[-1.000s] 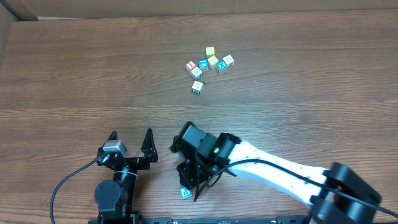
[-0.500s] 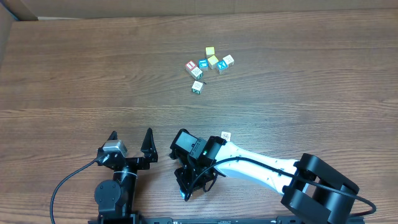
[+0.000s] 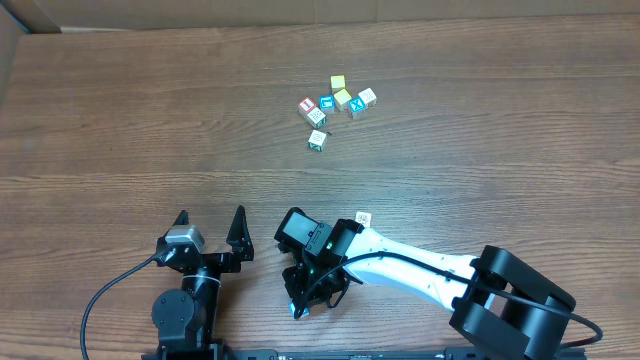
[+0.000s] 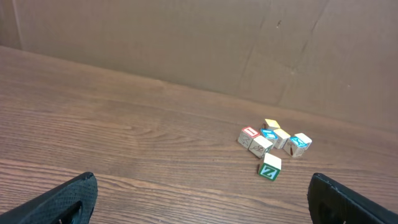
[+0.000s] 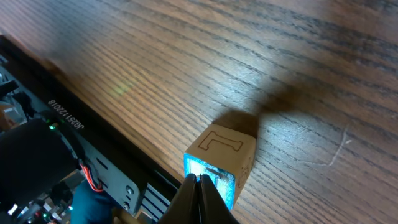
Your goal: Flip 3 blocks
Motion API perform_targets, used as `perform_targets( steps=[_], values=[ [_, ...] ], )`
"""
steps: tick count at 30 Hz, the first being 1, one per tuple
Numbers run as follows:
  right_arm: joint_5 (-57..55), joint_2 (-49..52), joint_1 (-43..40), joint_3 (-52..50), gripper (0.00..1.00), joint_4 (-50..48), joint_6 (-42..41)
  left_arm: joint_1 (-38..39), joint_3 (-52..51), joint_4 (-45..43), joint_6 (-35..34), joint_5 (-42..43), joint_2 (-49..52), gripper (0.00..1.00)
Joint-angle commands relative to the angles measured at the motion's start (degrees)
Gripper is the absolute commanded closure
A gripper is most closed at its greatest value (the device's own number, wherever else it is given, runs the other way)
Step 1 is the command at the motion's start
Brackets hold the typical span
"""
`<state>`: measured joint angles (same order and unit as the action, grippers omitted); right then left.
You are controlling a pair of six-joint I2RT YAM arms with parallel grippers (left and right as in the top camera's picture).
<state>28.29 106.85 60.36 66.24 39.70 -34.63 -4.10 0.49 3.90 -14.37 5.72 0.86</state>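
A wooden block (image 5: 225, 153) with a blue top and a pale side face carrying an outlined letter lies near the table's front edge. My right gripper (image 5: 200, 180) is shut, its tips pressed against that blue face with nothing between them. From overhead the right gripper (image 3: 301, 303) covers most of this block (image 3: 296, 312). Far back, a pale cube with a green Z face (image 4: 270, 167) (image 3: 317, 139) lies just in front of a cluster of cubes (image 3: 338, 101). My left gripper (image 4: 201, 205) (image 3: 210, 226) stands open and empty, well short of them.
The cluster (image 4: 273, 137) holds red-marked, blue, yellow-topped and pale cubes, one blue with a white X (image 4: 299, 143). A cardboard wall (image 4: 186, 43) stands behind the table. The robot's base with wiring (image 5: 56, 155) sits right at the front edge beside the near block.
The right gripper has moved down over the near block, which lay beside its tips a second ago. The left arm and the far cubes have not moved.
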Motion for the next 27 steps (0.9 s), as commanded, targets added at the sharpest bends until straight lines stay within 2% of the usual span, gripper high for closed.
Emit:
perform_targets(
  steps=[1, 7, 13, 16, 21, 24, 27],
  values=[
    [-0.6, 1.7, -0.5, -0.7, 0.96, -0.2, -2.0, 0.4, -0.2, 0.1, 1.1, -0.2, -0.5, 0.00],
    [0.6, 3.2, -3.1, -0.6, 0.96, -1.0, -2.7, 0.4, -0.2, 0.1, 1.1, -0.2, -0.5, 0.00],
    [1.0, 3.2, -9.8, 1.0, 0.96, -4.9, -2.7, 0.4, -0.2, 0.1, 1.1, -0.2, -0.5, 0.00],
    [4.7, 3.0, -13.0, 2.9, 0.94, -4.8, -0.7, 0.4, -0.2, 0.1, 1.1, -0.2, -0.5, 0.00],
    [7.4, 1.0, -16.6, 8.5, 0.75, 1.4, 6.7, 0.4, -0.2, 0.1, 1.1, -0.2, -0.5, 0.00],
    [7.1, -0.8, -18.1, 11.8, 0.58, 7.0, 11.6, 0.4, -0.2, 0.1, 1.1, -0.2, -0.5, 0.00],
    [1.1, -2.4, -22.0, 15.7, 0.48, 14.6, 13.9, 0.4, -0.2, 0.1, 1.1, -0.2, -0.5, 0.00]
  ],
)
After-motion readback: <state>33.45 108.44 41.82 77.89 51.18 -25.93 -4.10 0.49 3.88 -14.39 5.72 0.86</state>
